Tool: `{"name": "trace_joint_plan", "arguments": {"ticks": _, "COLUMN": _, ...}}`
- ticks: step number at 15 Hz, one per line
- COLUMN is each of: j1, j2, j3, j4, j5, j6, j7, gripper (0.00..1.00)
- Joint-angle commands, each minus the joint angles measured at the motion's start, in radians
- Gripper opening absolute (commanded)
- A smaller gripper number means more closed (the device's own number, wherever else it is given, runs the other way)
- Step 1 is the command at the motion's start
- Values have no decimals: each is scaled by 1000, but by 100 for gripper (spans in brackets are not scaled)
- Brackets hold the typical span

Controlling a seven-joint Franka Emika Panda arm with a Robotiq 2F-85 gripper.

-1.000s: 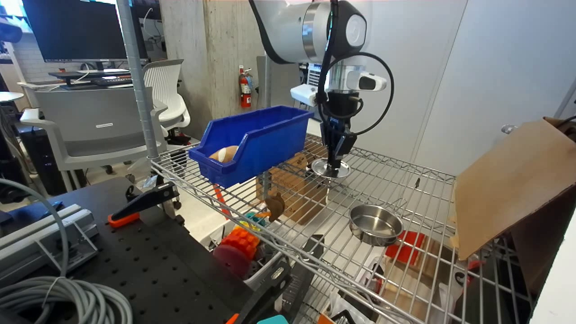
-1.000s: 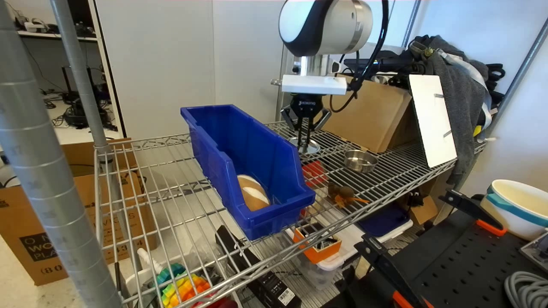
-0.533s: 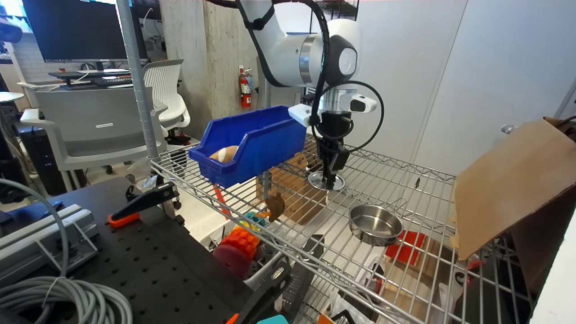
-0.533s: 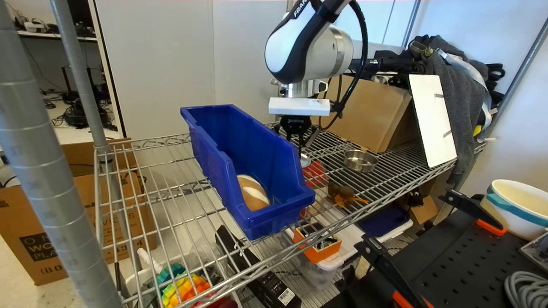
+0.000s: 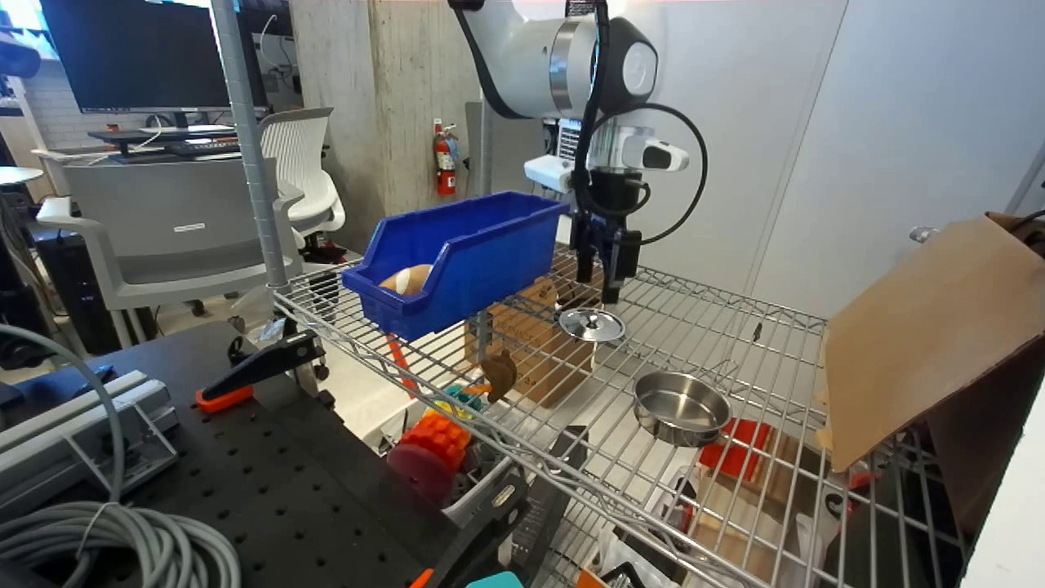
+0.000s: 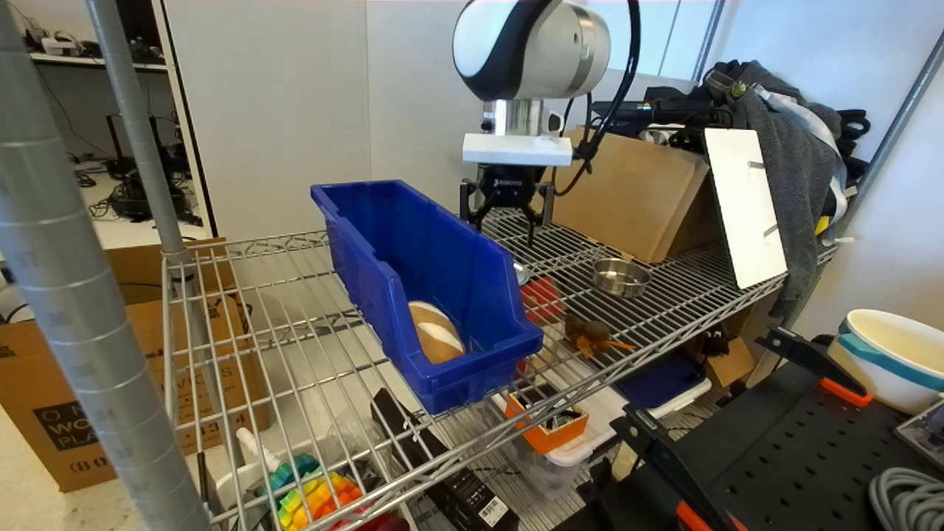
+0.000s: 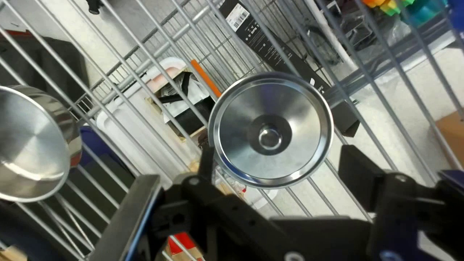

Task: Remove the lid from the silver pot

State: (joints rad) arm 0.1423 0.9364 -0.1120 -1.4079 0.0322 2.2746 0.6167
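The silver pot stands uncovered on the wire shelf, seen in both exterior views. In the wrist view its round opening shows at the left edge. Flat on the shelf between the pot and the blue bin lies the lid, knob upward. The bin covers most of the lid in an exterior view. My gripper is above the lid, open and apart from it. From the wrist the whole lid is visible, with the fingers spread to either side and nothing gripped.
Close beside the lid is the tall blue bin, holding a brown and white object. A leaning cardboard box stands past the pot, with a white panel near it. Gaps run between the wires of the shelf.
A second ago my gripper was shut on the lid's knob. Gripper and lid came down to the shelf; the jaws have since opened and risen, leaving the lid there. The pot has not moved.
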Motion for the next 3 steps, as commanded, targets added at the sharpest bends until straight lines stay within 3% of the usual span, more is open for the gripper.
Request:
{"name": "trace_joint_plan", "arguments": {"ticks": 1, "j1": -13, "j2": -219, "j3": 17, "j4": -191, "j5": 26, "j6": -147, "j7": -37, "gripper": 100}}
{"name": "trace_joint_plan", "arguments": {"ticks": 2, "j1": -1, "j2": -86, "j3": 3, "j4": -60, "j5": 2, "j6": -82, "j7": -14, "gripper": 99}}
{"name": "trace_joint_plan", "arguments": {"ticks": 3, "j1": -3, "j2": -133, "j3": 5, "j4": -96, "j5": 4, "j6": -120, "j7": -15, "gripper": 100}}
